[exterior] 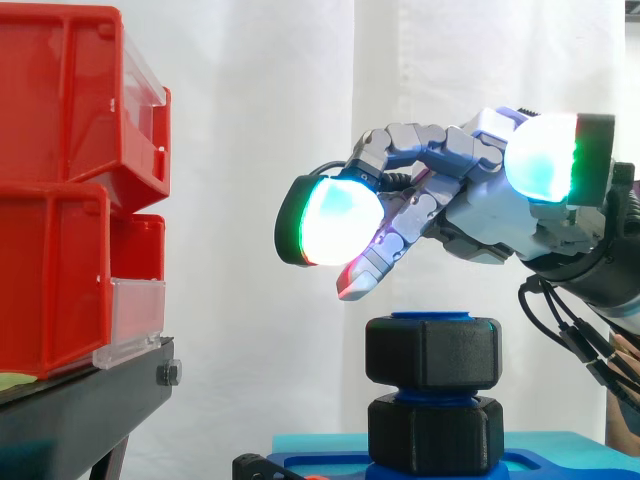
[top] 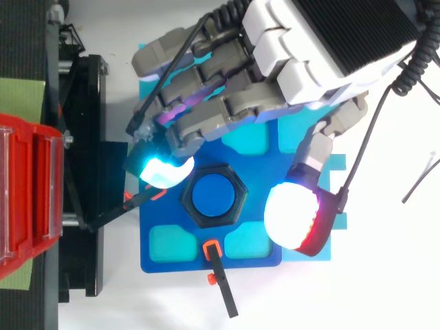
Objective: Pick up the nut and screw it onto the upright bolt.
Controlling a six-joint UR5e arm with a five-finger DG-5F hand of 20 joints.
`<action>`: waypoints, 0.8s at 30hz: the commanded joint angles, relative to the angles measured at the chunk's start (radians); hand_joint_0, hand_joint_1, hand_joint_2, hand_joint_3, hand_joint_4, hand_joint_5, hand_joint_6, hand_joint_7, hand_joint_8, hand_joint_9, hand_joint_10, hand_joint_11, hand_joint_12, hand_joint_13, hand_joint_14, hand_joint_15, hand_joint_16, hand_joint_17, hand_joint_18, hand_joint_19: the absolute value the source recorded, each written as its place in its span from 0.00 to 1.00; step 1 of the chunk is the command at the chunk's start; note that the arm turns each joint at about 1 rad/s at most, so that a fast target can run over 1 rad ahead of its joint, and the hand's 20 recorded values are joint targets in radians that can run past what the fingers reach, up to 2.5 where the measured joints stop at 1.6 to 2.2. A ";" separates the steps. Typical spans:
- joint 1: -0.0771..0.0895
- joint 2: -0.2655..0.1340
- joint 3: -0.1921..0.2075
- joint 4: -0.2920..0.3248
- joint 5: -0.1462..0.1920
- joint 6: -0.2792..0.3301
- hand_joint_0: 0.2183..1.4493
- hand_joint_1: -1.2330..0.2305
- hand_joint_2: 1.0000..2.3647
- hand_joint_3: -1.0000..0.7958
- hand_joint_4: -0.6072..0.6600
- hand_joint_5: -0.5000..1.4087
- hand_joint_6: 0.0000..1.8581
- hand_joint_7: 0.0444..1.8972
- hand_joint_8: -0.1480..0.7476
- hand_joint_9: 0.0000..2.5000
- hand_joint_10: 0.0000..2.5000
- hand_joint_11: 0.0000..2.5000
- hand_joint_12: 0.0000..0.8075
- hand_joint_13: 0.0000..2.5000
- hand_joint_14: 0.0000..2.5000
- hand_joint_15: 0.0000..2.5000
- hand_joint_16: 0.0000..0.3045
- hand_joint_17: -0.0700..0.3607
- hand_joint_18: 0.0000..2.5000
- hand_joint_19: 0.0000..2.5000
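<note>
A black hexagonal nut [exterior: 432, 350] sits at the top of the upright blue bolt [top: 212, 195], whose blue end shows in the nut's [top: 238, 199] middle. A second black hex piece [exterior: 433, 432] sits lower on the bolt, on the blue base plate [top: 161, 261]. My hand [exterior: 480, 215] hovers just above the nut, open, with its fingers spread and slightly bent. From above, one glowing fingertip [top: 163, 172] lies left of the nut and the thumb's pad [top: 292, 214] lies right of it. Neither touches the nut, and the hand [top: 227, 110] holds nothing.
Red bins [exterior: 60, 200] stacked on a black stand [exterior: 80, 410] fill the left side. Black clamps with orange tips [top: 221, 285] stick out from the base plate's front and left edges. A white curtain hangs behind.
</note>
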 commanded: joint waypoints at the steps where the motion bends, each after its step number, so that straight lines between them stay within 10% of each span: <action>1: 0.008 0.000 0.000 -0.005 0.001 0.002 0.19 0.70 0.00 0.28 0.64 0.22 0.27 0.41 0.37 0.39 0.00 0.00 0.28 0.26 0.00 0.00 0.10 0.32 0.15 0.00; 24: 0.020 0.000 -0.008 -0.016 -0.002 0.005 0.20 0.80 0.00 0.28 0.60 0.20 0.27 0.33 0.34 0.26 0.00 0.00 0.32 0.13 0.00 0.00 0.10 0.32 0.01 0.00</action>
